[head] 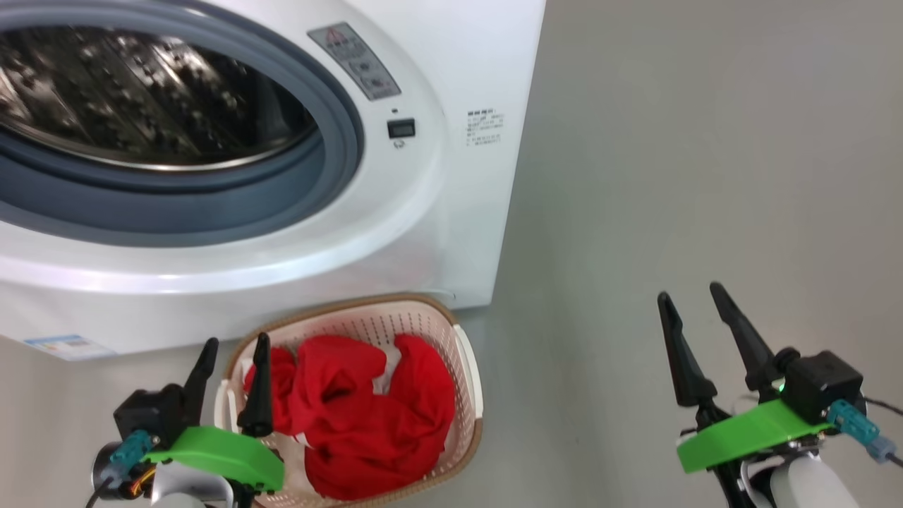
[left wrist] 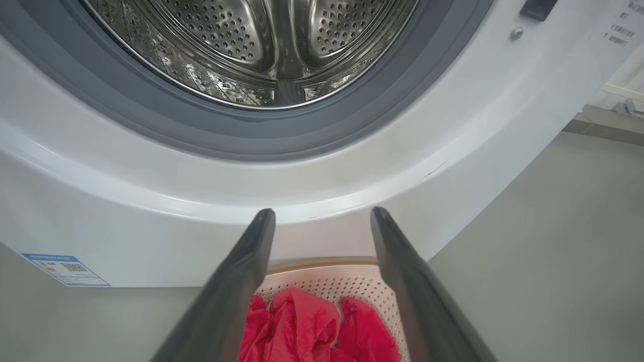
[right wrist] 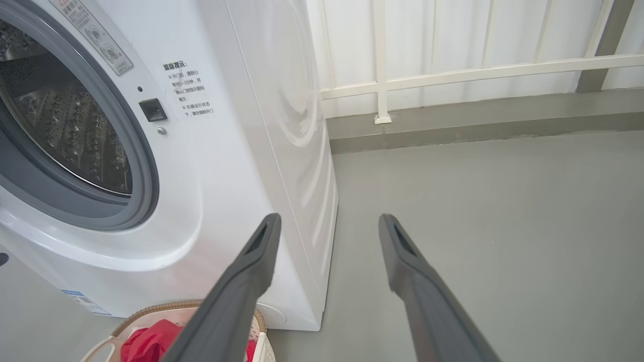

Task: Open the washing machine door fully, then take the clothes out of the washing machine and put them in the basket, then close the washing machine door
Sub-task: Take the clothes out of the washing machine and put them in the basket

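The white washing machine stands with its steel drum exposed, and no clothes show inside the drum. The washing machine door is out of view. On the floor in front sits the basket, holding the red clothes. My left gripper hovers open over the basket's left end with nothing between its fingers. In the left wrist view the left gripper points at the machine's front, with the clothes below it. Off to the right, my right gripper is open and empty above the bare floor.
Grey floor stretches to the right of the machine. A white railing and wall close off the back beyond the machine's side. A blue label sticker marks the machine's lower left front.
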Robot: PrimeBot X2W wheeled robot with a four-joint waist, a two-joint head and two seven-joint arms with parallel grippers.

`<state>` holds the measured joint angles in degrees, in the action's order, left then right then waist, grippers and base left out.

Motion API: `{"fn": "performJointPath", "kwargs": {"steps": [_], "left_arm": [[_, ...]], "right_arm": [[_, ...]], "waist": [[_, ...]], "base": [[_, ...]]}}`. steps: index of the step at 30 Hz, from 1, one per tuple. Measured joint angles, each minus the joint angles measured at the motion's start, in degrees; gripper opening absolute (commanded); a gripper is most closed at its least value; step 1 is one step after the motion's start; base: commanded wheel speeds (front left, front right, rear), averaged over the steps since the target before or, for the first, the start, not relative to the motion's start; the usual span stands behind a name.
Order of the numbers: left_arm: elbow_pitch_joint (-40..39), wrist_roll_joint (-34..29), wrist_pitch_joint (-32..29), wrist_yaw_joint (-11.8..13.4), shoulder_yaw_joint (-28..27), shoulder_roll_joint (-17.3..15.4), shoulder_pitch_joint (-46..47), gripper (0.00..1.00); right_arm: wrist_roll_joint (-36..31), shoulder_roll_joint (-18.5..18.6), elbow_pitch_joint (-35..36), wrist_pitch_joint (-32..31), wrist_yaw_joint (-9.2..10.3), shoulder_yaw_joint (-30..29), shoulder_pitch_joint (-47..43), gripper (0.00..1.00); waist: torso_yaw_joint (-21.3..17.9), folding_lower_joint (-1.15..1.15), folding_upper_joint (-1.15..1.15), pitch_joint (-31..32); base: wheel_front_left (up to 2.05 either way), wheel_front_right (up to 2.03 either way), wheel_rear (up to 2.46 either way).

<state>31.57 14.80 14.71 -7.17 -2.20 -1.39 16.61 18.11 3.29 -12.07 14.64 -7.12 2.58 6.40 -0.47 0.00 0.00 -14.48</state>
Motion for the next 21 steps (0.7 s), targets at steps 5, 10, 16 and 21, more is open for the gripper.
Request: {"fn": "performJointPath", "kwargs": {"steps": [5,10,16,21], "left_arm": [[-3.9,-1.1,0.0,0.0,-0.7,0.0,-2.1,1.0],[-8.6,-1.4,0.0,0.0,-1.4,-0.2,-4.8,1.0],[-13.1,-1.4,0.0,0.0,-1.4,-1.1,-8.6,1.0],[-16.4,-1.4,0.0,0.0,-2.5,-1.2,-11.4,1.0]], "right_arm": [[0.0,0.1,-0.4,0.0,0.0,0.0,-1.8,1.0],[0.0,0.2,-0.5,0.0,0.0,0.0,-2.6,1.0],[0.1,0.8,-0.7,0.0,0.0,-0.2,-4.8,1.0],[0.1,1.0,-0.5,0.0,0.0,-1.2,-6.1,1.0]], "waist": [[0.4,0.0,0.0,2.5],[0.8,0.0,0.0,5.1],[1.2,0.0,0.0,7.7],[1.5,0.0,0.0,9.4]], "base": [[0.0,0.0,0.0],[0.0,0.0,0.0],[0.0,0.0,0.0],[0.0,0.0,0.0]]}}
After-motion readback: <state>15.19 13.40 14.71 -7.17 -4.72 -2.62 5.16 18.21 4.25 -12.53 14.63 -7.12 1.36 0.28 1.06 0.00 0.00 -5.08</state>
